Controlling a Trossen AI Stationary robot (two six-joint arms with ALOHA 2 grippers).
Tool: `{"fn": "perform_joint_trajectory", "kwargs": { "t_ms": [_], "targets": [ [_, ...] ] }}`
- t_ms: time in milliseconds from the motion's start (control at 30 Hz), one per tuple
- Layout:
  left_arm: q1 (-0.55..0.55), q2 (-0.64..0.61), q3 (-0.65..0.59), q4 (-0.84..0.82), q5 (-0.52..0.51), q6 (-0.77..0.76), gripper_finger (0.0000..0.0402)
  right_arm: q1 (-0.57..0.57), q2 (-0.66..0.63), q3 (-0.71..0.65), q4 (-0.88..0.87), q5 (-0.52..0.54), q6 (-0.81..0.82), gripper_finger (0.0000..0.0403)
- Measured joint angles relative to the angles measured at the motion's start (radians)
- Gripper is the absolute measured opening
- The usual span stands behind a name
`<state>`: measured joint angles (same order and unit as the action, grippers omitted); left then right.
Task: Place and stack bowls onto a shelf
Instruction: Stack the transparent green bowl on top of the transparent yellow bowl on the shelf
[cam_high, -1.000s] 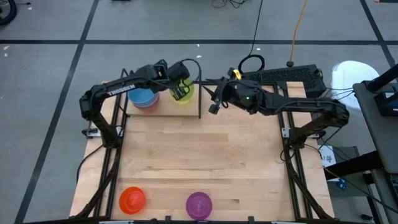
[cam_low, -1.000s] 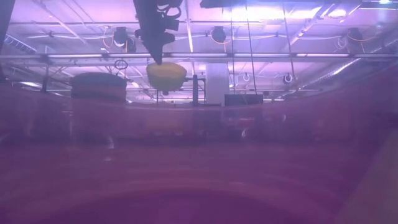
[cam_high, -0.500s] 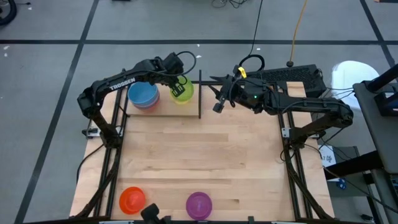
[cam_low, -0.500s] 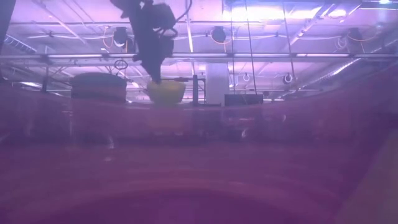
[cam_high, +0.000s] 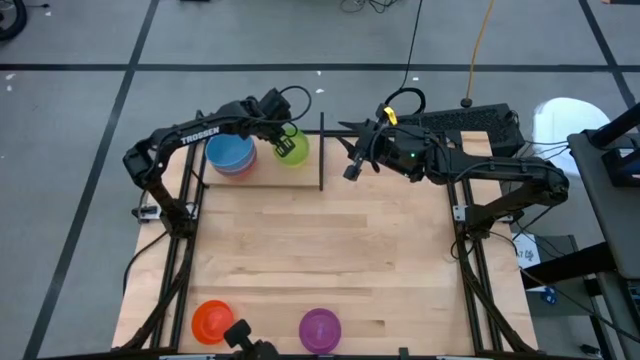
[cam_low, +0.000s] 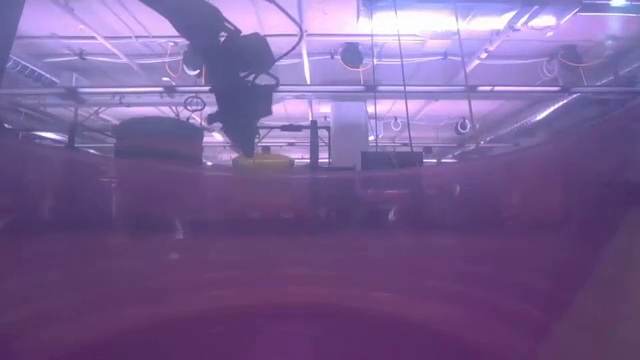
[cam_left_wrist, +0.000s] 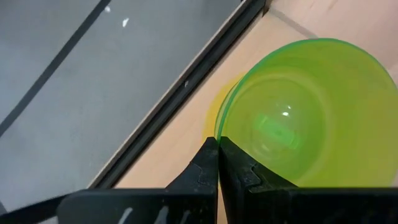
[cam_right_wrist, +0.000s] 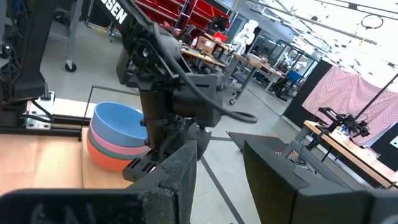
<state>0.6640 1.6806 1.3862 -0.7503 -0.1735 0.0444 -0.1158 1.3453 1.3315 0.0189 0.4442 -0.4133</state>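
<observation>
Nearest the front edge of the table (cam_high: 330, 250), the orange bowl (cam_high: 212, 320) and the purple bowl (cam_high: 320, 327) sit well apart from each other, waiting with bare wood all around them. Farther back, on the shelf (cam_high: 262, 176), the left gripper (cam_high: 284, 141) is pinched shut on the rim of the green bowl (cam_left_wrist: 305, 112), which rests nested in the yellow bowl (cam_left_wrist: 219, 111). Beside it stands a stack with the blue bowl (cam_high: 230, 152) on top. So the step in hand looks like setting green down; the next move likely calls for letting go and lifting straight up, since the black back rail (cam_left_wrist: 180, 102) runs close behind and the upright divider (cam_high: 321, 150) stands just beside. Beyond the divider, the right gripper (cam_high: 349, 160) hovers with fingers apart, holding nothing.
</observation>
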Motion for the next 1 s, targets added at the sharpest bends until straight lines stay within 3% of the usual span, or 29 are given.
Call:
{"fn": "perform_joint_trajectory", "kwargs": {
  "t_ms": [400,667,1000],
  "targets": [
    [0.010,0.000,-0.039,0.030,0.000,-0.005,0.0042,0.000,0.000,0.000,0.000,0.000,-0.003,0.0128],
    [0.003,0.000,-0.014,0.067,-0.001,-0.045,0.0045,0.000,0.000,0.000,0.000,0.000,-0.003,0.0128],
    [-0.027,-0.028,-0.004,0.067,-0.020,0.077,0.0046,0.000,0.001,0.000,0.000,0.000,0.006,0.0128]
  ]
}}
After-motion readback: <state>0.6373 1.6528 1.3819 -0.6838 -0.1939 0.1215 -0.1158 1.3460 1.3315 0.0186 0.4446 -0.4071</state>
